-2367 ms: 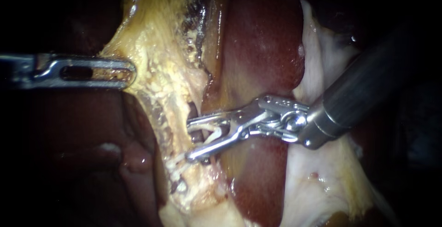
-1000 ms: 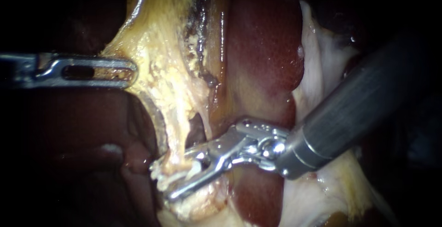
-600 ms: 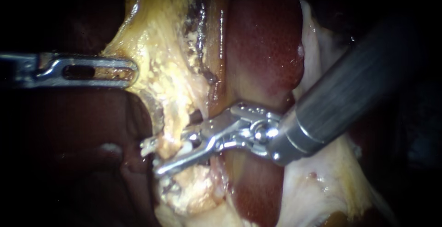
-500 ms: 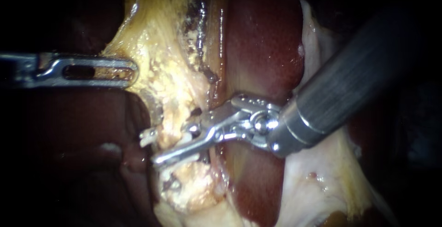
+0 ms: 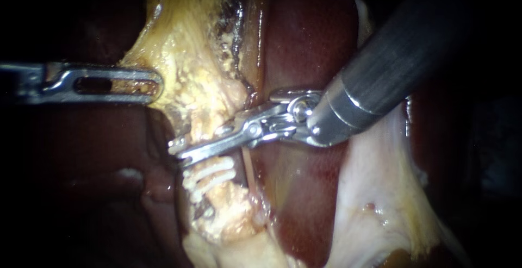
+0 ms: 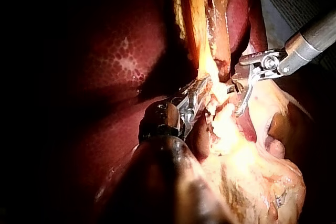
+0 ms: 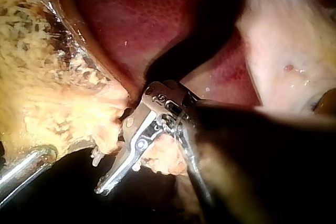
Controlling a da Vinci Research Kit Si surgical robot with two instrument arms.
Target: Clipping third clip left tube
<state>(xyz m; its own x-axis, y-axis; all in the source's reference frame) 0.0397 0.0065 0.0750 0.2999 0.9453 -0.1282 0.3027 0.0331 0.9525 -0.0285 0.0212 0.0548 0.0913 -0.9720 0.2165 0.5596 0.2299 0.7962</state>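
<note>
The left tube [image 5: 204, 129] is a yellow strand running down from the fatty tissue [image 5: 185, 56]. Two white clips [image 5: 209, 173] sit across it lower down. My right instrument [image 5: 179, 153] comes in from the upper right. Its jaws are open around the tube just above the clips, one on each side. In the right wrist view its jaws [image 7: 100, 174] are around the yellow strand. My left instrument [image 5: 155, 85] is shut on the edge of the fatty tissue and holds it out to the left; the left wrist view shows its jaws [image 6: 197, 95] in that tissue.
Dark red liver [image 5: 310, 45] lies behind the tube and under the right instrument's shaft [image 5: 380, 67]. A pale sheet of tissue [image 5: 375, 192] hangs at the lower right. More liver [image 5: 81, 154] fills the dark lower left.
The right instrument has moved up the tube from beside the two clips to just above them. The left instrument has held still.
</note>
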